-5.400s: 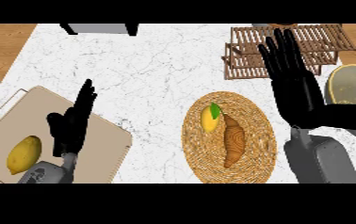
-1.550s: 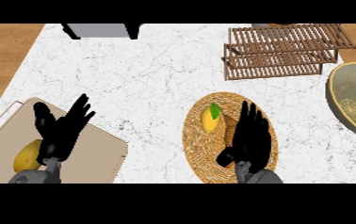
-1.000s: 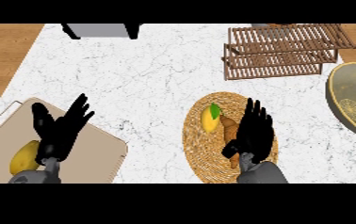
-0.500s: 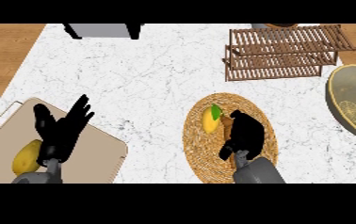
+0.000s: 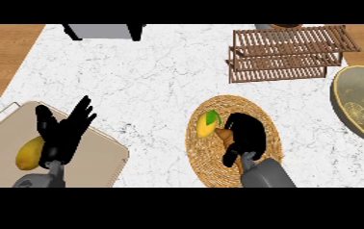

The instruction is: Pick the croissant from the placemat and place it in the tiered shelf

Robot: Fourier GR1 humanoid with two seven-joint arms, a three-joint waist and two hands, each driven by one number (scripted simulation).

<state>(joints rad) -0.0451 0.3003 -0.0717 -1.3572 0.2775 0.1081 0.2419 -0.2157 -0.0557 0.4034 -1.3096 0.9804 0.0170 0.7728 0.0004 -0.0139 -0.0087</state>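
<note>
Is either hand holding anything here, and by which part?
The right hand curls over the croissant from above, hiding most of it. The left hand holds nothing.

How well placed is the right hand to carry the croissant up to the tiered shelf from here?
Probably yes. The right hand is curled over the croissant on the placemat, and the counter between it and the tiered shelf shows nothing in the way.

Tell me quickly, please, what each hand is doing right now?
Left hand: open, holding nothing.
Right hand: shut on the croissant on the placemat.
</note>
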